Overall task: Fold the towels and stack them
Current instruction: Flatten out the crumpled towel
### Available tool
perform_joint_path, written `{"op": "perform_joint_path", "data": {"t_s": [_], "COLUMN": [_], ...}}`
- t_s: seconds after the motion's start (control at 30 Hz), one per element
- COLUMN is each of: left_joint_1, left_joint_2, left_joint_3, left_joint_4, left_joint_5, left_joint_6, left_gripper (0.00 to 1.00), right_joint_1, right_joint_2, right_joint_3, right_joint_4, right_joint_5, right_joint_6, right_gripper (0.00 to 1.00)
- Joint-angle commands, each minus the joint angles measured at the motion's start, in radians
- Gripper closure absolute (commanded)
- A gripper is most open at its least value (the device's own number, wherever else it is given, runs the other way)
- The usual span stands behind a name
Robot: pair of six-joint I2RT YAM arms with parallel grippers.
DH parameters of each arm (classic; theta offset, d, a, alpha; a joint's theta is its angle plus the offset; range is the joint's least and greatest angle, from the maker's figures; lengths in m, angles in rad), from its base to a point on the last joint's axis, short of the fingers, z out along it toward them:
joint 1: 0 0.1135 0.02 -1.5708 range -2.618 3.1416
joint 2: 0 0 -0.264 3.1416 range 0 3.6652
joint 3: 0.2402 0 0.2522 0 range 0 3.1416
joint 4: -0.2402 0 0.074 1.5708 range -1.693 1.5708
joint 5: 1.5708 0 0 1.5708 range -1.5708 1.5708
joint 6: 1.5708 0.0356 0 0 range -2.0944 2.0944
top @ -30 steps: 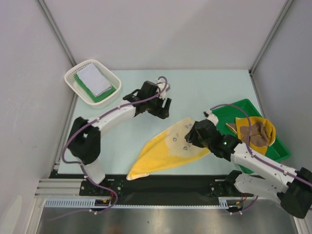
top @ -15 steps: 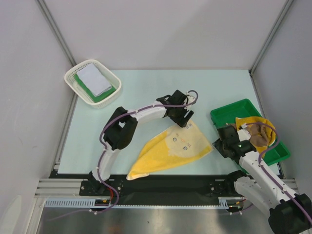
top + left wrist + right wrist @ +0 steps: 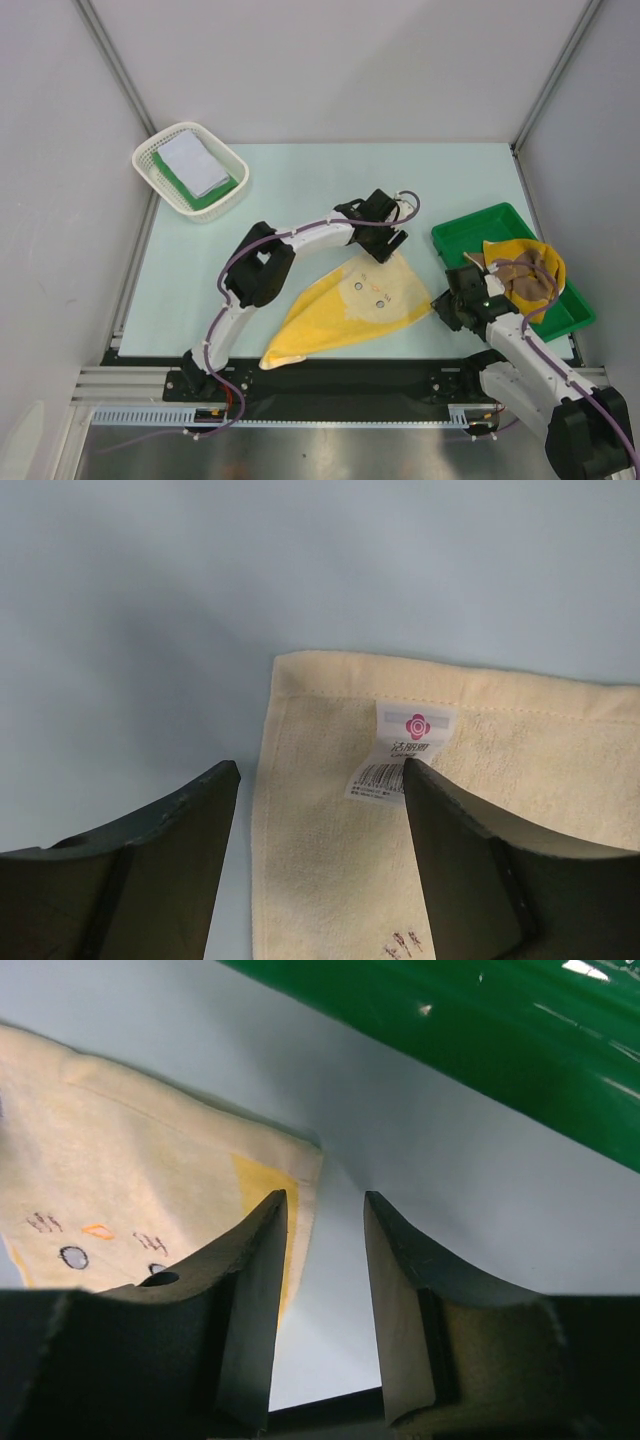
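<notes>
Currently the pale yellow-cream cloth towel (image 3: 340,315) lies spread on the near middle of the light table (image 3: 300,190). The left gripper (image 3: 320,775), jaws wide and empty, hangs over the towel's far, labelled corner. The right gripper (image 3: 325,1200), jaws narrow with nothing between them, is at its right corner. Just right, a rigid green plastic tray (image 3: 470,228) holds a crumpled yellow towel (image 3: 500,250) and a tan-brown towel (image 3: 530,275). Far left, a white mesh plastic basket (image 3: 165,190) holds a folded white towel (image 3: 195,165) on a green towel (image 3: 215,195).
</notes>
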Motion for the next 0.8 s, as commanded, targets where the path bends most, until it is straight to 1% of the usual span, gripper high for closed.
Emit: {"op": "perform_joint_path", "data": {"t_s": [0.0,0.1,0.27,0.3,0.57,0.63,0.67,0.7,0.77], "left_joint_1": [-0.004,-0.004,-0.003,-0.003,-0.001,-0.001,-0.001,-0.001,0.003], "left_joint_2": [0.004,-0.023,-0.031,-0.026,0.053,0.06,0.064,0.066,0.07], "left_joint_3": [0.042,0.039,0.083,0.1,0.175,0.181,0.181,0.181,0.177], "left_joint_4": [0.021,0.021,-0.014,-0.02,-0.074,-0.082,-0.083,-0.086,-0.099], "left_joint_5": [-0.058,-0.054,-0.065,-0.092,-0.075,-0.075,-0.048,-0.045,-0.031], "left_joint_6": [0.008,0.002,-0.01,-0.01,-0.005,-0.002,-0.002,-0.002,-0.007], "left_gripper": [0.27,0.26,0.26,0.26,0.3,0.32,0.34,0.37,0.37], "right_joint_1": [0.012,0.024,0.032,0.032,0.031,0.031,0.031,0.031,0.028], "right_joint_2": [0.007,0.021,0.05,0.056,0.102,0.114,0.116,0.119,0.124], "right_joint_3": [-0.014,-0.014,-0.02,-0.02,-0.025,-0.026,-0.028,-0.029,-0.029], "right_joint_4": [0.032,0.035,0.069,0.08,0.126,0.135,0.137,0.141,0.152], "right_joint_5": [-0.008,-0.008,0.015,0.013,0.032,0.038,0.039,0.041,0.044], "right_joint_6": [0.015,0.021,0.026,0.024,0.006,0.0,-0.005,-0.007,-0.014], "right_gripper": [0.57,0.53,0.53,0.55,0.67,0.69,0.69,0.69,0.71]}}
